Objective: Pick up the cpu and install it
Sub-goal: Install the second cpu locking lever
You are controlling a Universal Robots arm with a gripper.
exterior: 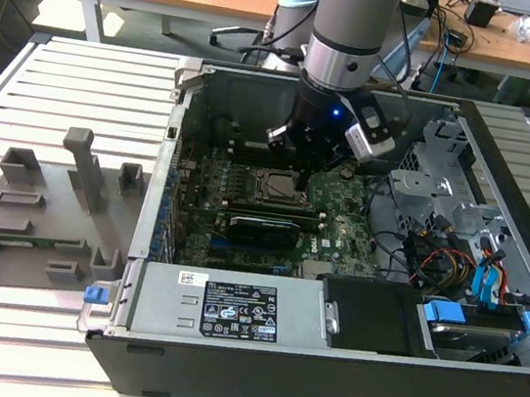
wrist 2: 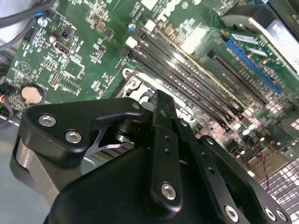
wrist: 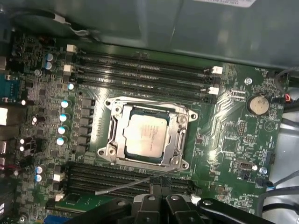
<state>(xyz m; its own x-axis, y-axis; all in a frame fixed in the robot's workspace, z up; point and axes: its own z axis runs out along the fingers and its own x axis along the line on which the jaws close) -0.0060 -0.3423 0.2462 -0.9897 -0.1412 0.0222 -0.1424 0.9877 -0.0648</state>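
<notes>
Your gripper (wrist: 161, 184), fingers together and empty, hangs just near the cpu (wrist: 147, 135) seated in its socket (wrist: 180, 123); any dip risks striking the unlatched frame.

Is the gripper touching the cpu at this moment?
Apart. In the first wrist view, the cpu lies in its socket frame with green board visible between it and the gripper.

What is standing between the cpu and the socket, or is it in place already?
Nothing visible is in the way. In the first wrist view the cpu already lies inside the socket frame on the motherboard. The end effector is beside the socket, not on the cpu.
</notes>
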